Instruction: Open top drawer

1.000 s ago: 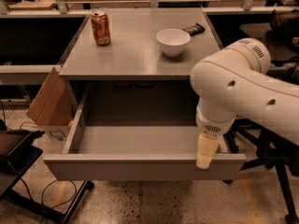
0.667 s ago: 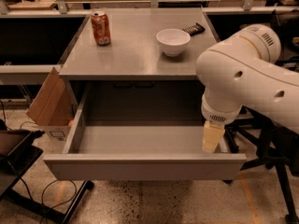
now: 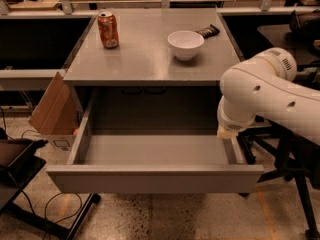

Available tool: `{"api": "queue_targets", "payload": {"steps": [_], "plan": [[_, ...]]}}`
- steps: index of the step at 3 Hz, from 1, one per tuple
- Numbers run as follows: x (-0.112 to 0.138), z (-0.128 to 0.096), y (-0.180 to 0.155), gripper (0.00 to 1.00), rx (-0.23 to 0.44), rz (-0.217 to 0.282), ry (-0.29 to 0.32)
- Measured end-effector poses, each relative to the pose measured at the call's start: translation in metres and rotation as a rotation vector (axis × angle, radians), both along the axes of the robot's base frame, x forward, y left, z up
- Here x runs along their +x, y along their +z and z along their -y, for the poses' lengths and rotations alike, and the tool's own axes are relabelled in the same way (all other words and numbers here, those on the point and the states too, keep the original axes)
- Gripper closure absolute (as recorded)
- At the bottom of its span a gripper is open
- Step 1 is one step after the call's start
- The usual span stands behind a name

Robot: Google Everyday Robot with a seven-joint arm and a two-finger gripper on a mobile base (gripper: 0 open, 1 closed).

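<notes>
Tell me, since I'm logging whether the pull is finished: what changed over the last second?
The arm drew back and to the right, moving the end effector toward the rear of the drawer. Only its tip shows now, by the drawer's right rear corner. Nothing was visibly taken hold of or let go. The drawer stayed open, and the can and bowl did not move.

You are viewing one top drawer [image 3: 155, 178], one soda can [image 3: 108, 29], one white bowl [image 3: 185, 44], one cardboard box [image 3: 52, 111], and one gripper [image 3: 226, 132] hanging by the drawer's side wall.
</notes>
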State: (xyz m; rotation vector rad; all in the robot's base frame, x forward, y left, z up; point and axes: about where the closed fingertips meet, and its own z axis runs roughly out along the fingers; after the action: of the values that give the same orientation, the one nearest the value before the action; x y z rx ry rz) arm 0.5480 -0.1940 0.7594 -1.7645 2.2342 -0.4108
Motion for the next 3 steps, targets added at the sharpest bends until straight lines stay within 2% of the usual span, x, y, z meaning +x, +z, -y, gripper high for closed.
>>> {"api": "queue_targets", "payload": {"steps": [1,2,3], "plan": [[0.026,-0.014,-0.056,0.88,0.044,-0.036,0.066],[0.032,-0.023,-0.113,1.00,0.067,-0.099,0.079],[0.000,-0.026,-0.142,1.00,0.095,-0.177,0.029]]}}
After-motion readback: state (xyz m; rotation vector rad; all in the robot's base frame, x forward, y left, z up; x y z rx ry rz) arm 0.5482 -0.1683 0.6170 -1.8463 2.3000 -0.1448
